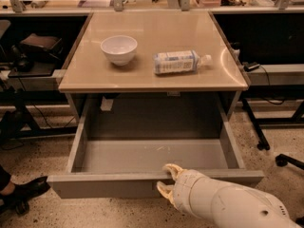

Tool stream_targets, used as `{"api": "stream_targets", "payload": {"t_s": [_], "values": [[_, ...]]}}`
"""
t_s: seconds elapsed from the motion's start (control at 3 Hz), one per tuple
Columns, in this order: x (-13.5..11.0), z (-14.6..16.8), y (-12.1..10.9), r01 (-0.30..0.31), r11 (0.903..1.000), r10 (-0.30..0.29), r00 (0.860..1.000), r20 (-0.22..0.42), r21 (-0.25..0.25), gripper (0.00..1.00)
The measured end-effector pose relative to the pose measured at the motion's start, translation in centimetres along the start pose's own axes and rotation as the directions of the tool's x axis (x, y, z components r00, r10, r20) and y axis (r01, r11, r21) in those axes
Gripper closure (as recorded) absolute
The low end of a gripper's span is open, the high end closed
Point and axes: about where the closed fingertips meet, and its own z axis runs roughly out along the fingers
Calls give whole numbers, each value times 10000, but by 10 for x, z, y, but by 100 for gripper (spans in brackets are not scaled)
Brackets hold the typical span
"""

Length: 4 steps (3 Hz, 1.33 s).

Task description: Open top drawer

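The top drawer [114, 180] is a wide grey box under the beige tabletop, pulled far out toward me, with its plain grey interior showing and nothing in it. My gripper [166, 180] is at the drawer's front rim, a little right of centre. One pale fingertip [171, 169] hooks over the top edge of the front panel and the other [163, 190] lies against the panel's outer face. My white arm runs in from the lower right.
On the tabletop [156, 77] stand a white bowl [118, 49] and a plastic bottle [179, 61] lying on its side. Dark shelving and cables flank the table. A person's black shoe [23, 189] is on the floor at lower left. A chair caster [282, 160] is at right.
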Motion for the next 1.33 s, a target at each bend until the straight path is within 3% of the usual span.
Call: {"api": "stream_targets", "payload": {"t_s": [1.33], "values": [[0,-5,10,-97,9999,96,9999,129,66,100]]}}
